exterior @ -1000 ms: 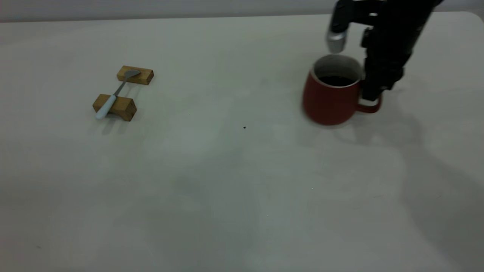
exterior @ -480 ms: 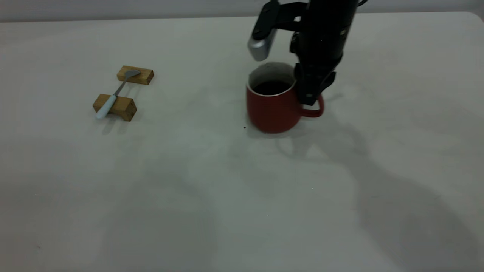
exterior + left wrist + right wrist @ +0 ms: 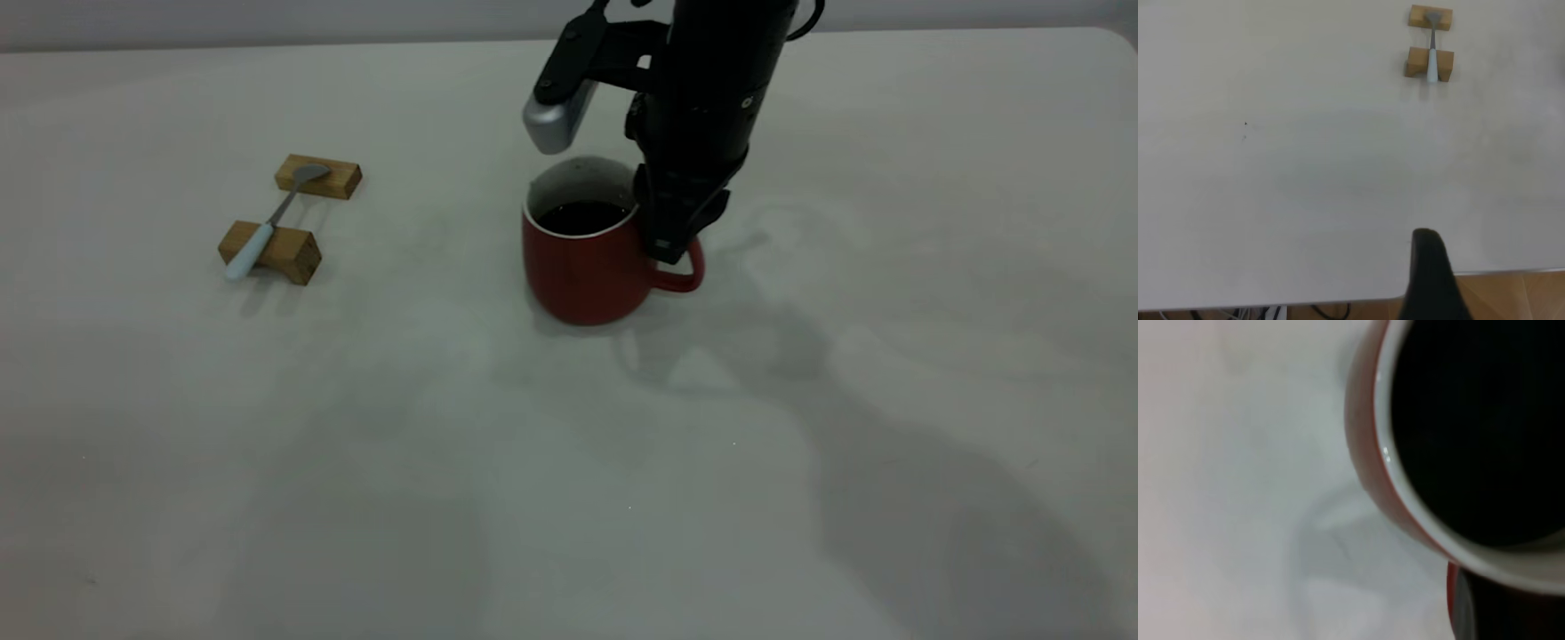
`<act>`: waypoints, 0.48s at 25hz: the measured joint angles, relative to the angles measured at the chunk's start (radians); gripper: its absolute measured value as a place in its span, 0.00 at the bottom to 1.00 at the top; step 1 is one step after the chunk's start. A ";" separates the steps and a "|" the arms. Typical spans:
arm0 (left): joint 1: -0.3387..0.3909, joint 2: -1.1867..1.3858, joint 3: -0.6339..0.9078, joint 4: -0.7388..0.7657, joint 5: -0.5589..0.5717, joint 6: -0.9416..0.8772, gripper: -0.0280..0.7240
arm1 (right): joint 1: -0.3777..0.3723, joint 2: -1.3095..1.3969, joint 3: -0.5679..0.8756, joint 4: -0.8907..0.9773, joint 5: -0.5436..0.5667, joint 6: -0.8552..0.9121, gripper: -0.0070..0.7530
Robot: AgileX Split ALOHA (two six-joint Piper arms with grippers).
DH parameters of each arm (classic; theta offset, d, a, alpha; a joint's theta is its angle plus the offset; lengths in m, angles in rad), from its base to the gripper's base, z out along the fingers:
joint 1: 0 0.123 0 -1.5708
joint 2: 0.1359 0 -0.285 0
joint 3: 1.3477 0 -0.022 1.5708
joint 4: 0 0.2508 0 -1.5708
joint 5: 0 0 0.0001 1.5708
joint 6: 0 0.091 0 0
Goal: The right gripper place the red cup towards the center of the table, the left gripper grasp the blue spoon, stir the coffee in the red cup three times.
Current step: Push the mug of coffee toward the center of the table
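Observation:
The red cup (image 3: 578, 271) stands near the middle of the table (image 3: 533, 462), with dark coffee (image 3: 582, 216) inside. From above, my right gripper (image 3: 673, 247) is shut on the cup's loop handle (image 3: 692, 277). The right part of the right wrist view is filled by the cup's white rim (image 3: 1405, 500) and the coffee (image 3: 1478, 427). The blue spoon (image 3: 262, 233) lies across two wooden blocks at the left, far from the cup. The left wrist view shows the spoon (image 3: 1431, 57) far off. Only a black part of my left gripper (image 3: 1426, 280) shows, high over the table's edge.
Two tan wooden blocks (image 3: 318, 176) (image 3: 271, 252) carry the spoon. A silver-grey module (image 3: 556, 120) on the right arm hangs just above the cup's far rim. The table's edge (image 3: 1338, 300) and wooden floor lie under the left arm.
My right gripper has carried the red cup from the right side leftward to the table's middle. The spoon and blocks have not moved.

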 joint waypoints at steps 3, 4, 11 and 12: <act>0.000 0.000 0.000 0.000 0.000 0.000 0.80 | 0.000 0.000 0.000 0.018 -0.010 0.011 0.27; 0.000 0.000 0.000 0.000 0.000 0.000 0.80 | 0.000 -0.001 0.000 0.021 -0.012 0.017 0.30; 0.000 0.000 0.000 0.000 0.000 0.000 0.80 | 0.000 -0.002 -0.006 0.023 -0.012 0.073 0.68; 0.000 0.000 0.000 0.000 0.000 0.000 0.80 | 0.000 -0.002 -0.007 0.023 -0.007 0.079 0.74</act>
